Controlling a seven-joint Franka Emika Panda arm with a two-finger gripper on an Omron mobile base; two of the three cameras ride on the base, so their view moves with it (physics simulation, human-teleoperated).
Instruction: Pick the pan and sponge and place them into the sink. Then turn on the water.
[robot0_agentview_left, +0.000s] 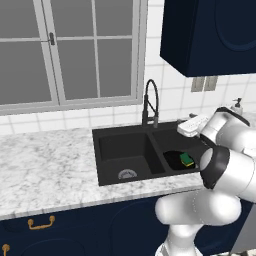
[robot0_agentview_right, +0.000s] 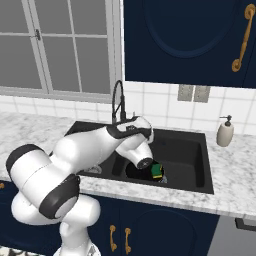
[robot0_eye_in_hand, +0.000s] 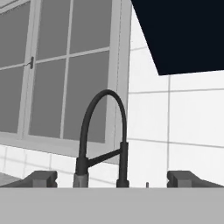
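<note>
Now | one pan (robot0_agentview_left: 175, 159), one sponge (robot0_agentview_left: 187, 159) in sink (robot0_agentview_left: 107, 135) | tool (robot0_eye_in_hand: 112, 179) released

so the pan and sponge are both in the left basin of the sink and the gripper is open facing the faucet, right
Not quite: the pan and sponge lie in the right basin of the sink, as the left base view shows. The rest holds: the gripper is open, facing the faucet.
</note>
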